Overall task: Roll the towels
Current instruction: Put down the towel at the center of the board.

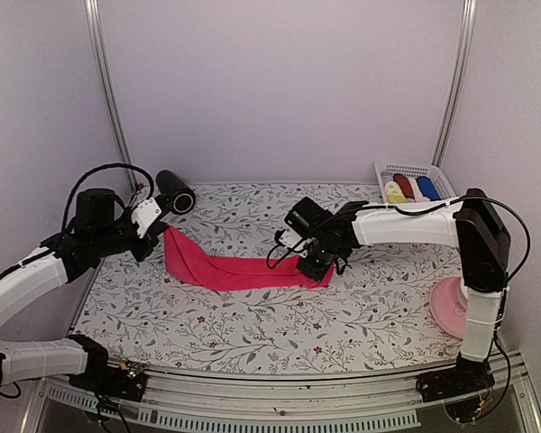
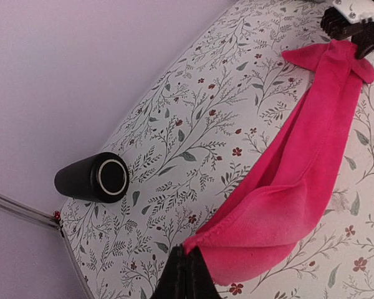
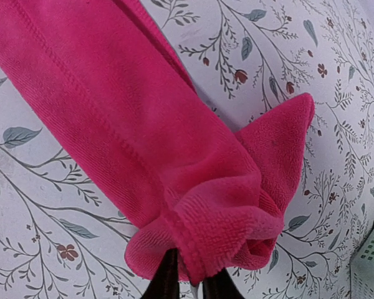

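A hot pink towel (image 1: 239, 269) lies folded into a long strip across the middle of the floral table, stretched between both grippers. My left gripper (image 1: 162, 236) holds its left end slightly lifted. In the left wrist view the black fingers (image 2: 186, 258) are pinched together on a hemmed corner of the towel (image 2: 287, 193). My right gripper (image 1: 317, 271) is at the strip's right end. In the right wrist view its fingertips (image 3: 193, 283) stand a little apart with a bunched fold of the towel (image 3: 124, 112) between them. Several rolled towels (image 1: 413, 188), yellow, red, pale and blue, lie in a basket.
A white mesh basket (image 1: 383, 168) stands at the back right; its corner (image 3: 371, 261) shows in the right wrist view. A black cylinder (image 1: 175, 191) lies on its side at the back left, just behind my left gripper. A pink plate (image 1: 451, 307) sits by the right arm's base.
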You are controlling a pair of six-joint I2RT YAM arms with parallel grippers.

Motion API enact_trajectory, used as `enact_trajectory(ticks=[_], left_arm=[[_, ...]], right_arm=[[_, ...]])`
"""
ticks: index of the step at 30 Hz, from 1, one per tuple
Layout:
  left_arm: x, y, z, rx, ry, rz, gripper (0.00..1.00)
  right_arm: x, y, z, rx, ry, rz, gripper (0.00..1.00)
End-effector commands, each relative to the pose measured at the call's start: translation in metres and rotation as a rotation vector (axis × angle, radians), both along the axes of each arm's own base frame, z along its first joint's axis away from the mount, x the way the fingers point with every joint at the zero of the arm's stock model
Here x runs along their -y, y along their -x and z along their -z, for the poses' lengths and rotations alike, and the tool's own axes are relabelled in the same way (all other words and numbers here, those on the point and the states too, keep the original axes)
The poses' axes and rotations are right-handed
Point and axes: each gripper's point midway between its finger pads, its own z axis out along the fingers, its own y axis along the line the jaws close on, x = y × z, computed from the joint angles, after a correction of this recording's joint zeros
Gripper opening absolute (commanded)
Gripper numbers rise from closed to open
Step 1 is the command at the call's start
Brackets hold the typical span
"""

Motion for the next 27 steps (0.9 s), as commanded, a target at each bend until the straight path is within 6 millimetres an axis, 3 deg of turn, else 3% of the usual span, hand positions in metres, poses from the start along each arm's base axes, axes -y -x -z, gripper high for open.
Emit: enact_trajectory(ticks=[1,7,14,20,27], left_arm=[[-0.004,-0.006,0.002,0.014,0.019,-0.026,0.00],[-0.005,-0.007,0.009,0.006,0.011,-0.034,0.00],[-0.006,-0.006,0.009,0.002,0.018,-0.039,0.00],[-0.006,-0.006,0.009,0.003,0.016,-0.041,0.00],[-0.005,-0.006,0.010,-0.001,0.019,-0.035,0.00]], right_arm=[[-0.016,-0.006,-0.013,0.029,-0.027,0.000,0.23],[0.001,-0.002,-0.001,0.040,-0.020,0.073,0.45],[0.038,-0.014,-0.016,0.108,-0.077,0.309,0.73],[0.024,-0.001,-0.031,0.051,-0.334,0.338,0.98],[0.012,0.028,-0.020,-0.043,-0.573,0.357,0.96]])
